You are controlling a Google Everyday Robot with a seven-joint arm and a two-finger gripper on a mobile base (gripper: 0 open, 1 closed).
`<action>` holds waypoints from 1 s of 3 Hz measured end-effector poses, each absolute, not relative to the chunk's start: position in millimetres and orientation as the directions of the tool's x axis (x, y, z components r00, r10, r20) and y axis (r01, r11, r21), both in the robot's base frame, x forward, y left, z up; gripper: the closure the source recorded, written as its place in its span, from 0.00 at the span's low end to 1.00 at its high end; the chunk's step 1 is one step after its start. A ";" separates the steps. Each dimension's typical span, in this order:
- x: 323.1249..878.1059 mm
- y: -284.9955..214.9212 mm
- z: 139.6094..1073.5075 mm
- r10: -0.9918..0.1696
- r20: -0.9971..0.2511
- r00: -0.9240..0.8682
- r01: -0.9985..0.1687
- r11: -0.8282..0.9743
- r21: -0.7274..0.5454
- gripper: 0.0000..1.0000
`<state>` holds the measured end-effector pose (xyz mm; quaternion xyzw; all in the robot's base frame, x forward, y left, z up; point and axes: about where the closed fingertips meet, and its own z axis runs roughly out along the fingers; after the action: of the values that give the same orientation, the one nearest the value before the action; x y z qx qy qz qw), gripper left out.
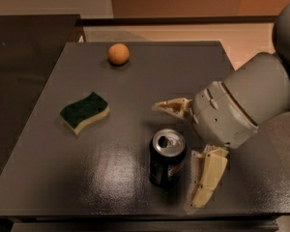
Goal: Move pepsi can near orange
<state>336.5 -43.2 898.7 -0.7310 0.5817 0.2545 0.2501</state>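
Note:
The pepsi can (167, 157) stands upright near the front of the dark grey table (135, 81), its silver top and pull-tab showing. The orange (118, 53) sits at the far side of the table, well apart from the can. My gripper (179, 153) is open, coming in from the right. One cream finger (171, 106) is just behind the can and the other finger (207, 182) is just to its right front. The can lies at the mouth of the fingers; they do not hold it.
A wavy green-and-yellow sponge (85, 112) lies left of the can. A darker counter (24, 57) adjoins the table on the left. The table's front edge is close below the can. My arm's grey body (246, 105) covers the right side.

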 end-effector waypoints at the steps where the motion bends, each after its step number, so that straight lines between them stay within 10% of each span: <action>1: 335.5 -34.5 893.4 -0.715 -0.668 0.207 -0.974 -0.212 -0.075 0.18; 3: 346.1 -35.8 895.3 -0.707 -0.681 0.189 -0.979 -0.189 -0.076 0.65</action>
<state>346.1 -35.8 895.3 -0.7258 0.5807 0.2608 0.2608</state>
